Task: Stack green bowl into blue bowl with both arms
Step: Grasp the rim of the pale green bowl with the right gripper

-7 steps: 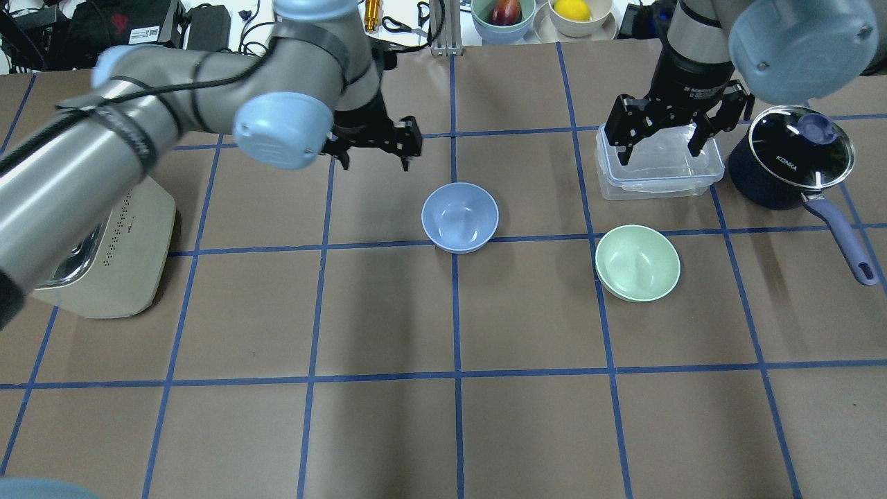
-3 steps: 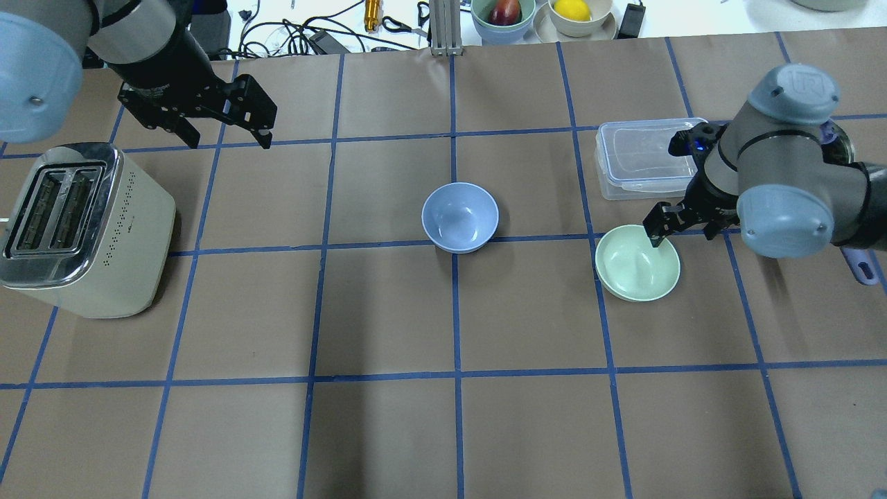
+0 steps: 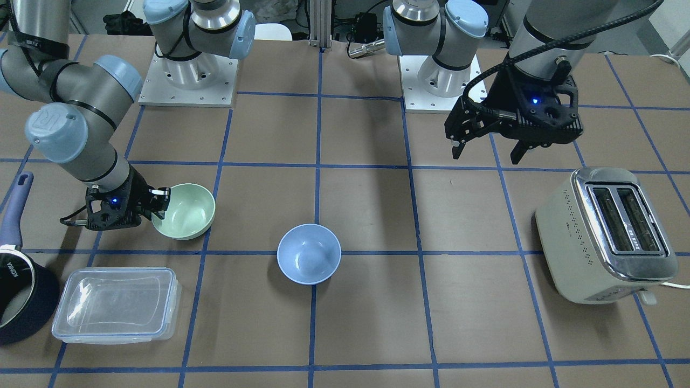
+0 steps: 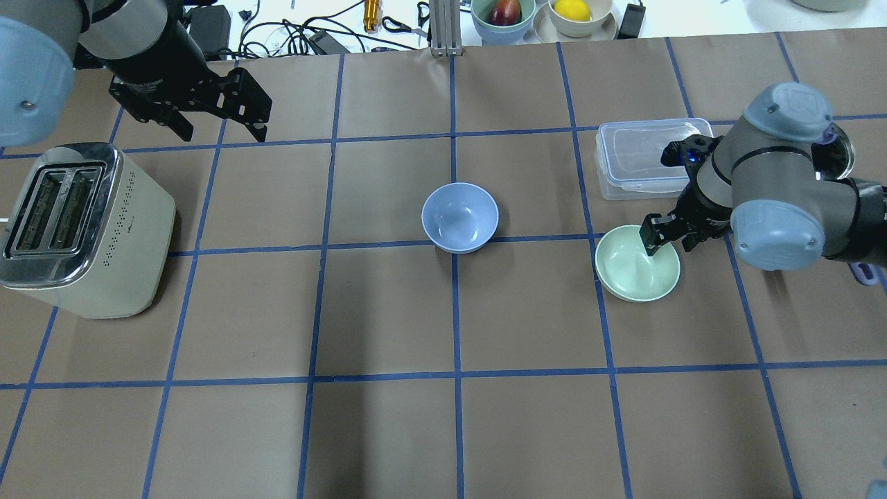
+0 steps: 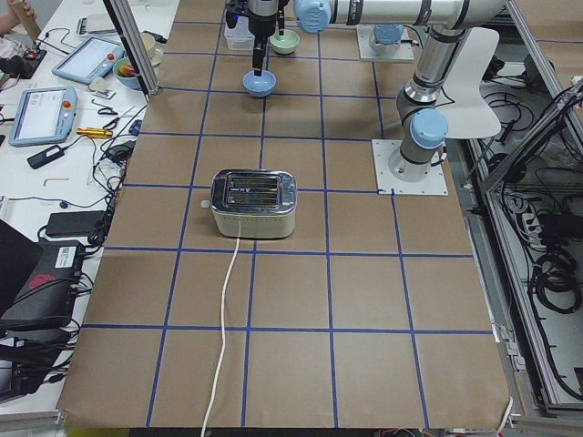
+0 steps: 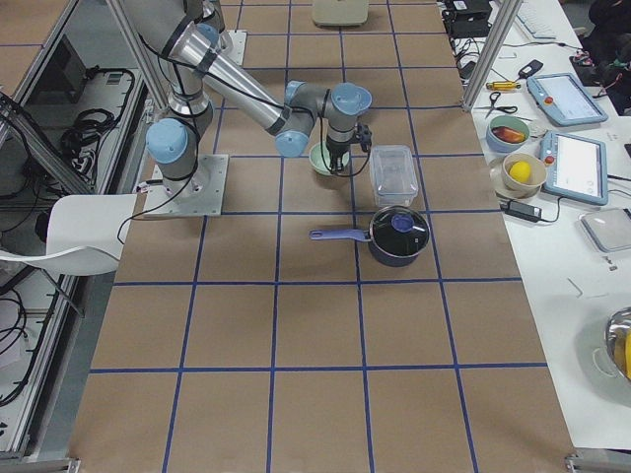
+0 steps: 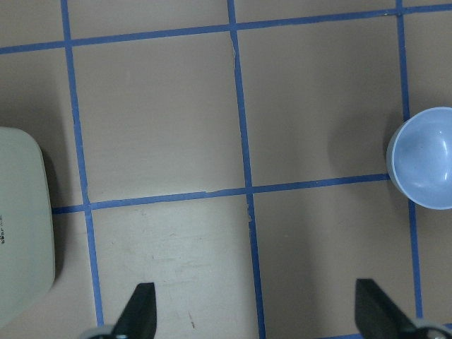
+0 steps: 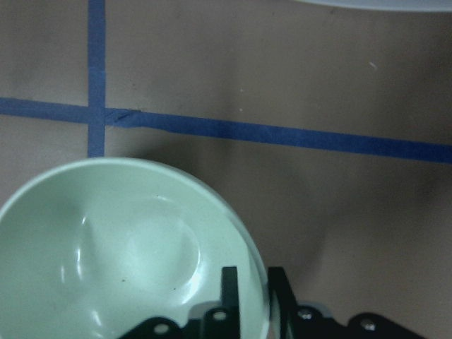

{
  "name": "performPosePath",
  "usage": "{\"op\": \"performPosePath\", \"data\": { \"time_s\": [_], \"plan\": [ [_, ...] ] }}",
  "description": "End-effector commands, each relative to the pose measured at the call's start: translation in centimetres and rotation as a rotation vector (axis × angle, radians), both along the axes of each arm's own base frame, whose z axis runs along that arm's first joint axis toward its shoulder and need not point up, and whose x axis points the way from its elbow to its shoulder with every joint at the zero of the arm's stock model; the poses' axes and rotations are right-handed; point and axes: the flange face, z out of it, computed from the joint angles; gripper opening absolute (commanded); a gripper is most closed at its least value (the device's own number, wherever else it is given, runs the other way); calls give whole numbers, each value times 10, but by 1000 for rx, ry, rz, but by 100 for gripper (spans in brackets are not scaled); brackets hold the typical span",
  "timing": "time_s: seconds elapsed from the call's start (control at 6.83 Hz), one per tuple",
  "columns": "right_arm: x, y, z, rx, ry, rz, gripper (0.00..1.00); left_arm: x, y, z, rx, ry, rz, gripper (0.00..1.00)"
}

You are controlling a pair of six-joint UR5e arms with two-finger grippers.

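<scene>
In the upper left, the left gripper [image 4: 223, 133] hangs spread and empty, clear of the work. At mid-frame the blue bowl [image 4: 460, 217] sits mouth-up on the bench [image 4: 388, 312], ready to receive. To its right, the right gripper [image 4: 663, 242] is closing on the green bowl's upper-right rim, likely to lift it.

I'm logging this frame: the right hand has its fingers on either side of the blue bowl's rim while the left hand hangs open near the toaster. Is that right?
Not quite. The right hand straddles the rim of the green bowl, not the blue bowl, as the right wrist view shows. The left hand does hang open near the toaster.
</scene>
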Motion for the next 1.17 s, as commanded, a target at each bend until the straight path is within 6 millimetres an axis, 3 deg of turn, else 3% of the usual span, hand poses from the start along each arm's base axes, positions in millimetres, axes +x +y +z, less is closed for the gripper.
{"op": "performPosePath", "data": {
  "time_s": [0.0,0.29,0.73,0.88,1.02],
  "plan": [
    [0,2,-2,1,2,6,0,4,5,7,11,3,8,100],
    [-1,-5,14,-31,5,-8,0,2,5,8,3,12,5,100],
    [-6,-52,89,-25,-19,-15,0,3,5,8,3,7,6,100],
    [0,-67,113,-61,-68,-57,0,5,5,9,0,7,9,100],
    [22,-78,121,-48,-100,-111,0,2,7,8,2,7,8,100]
  ]
}}
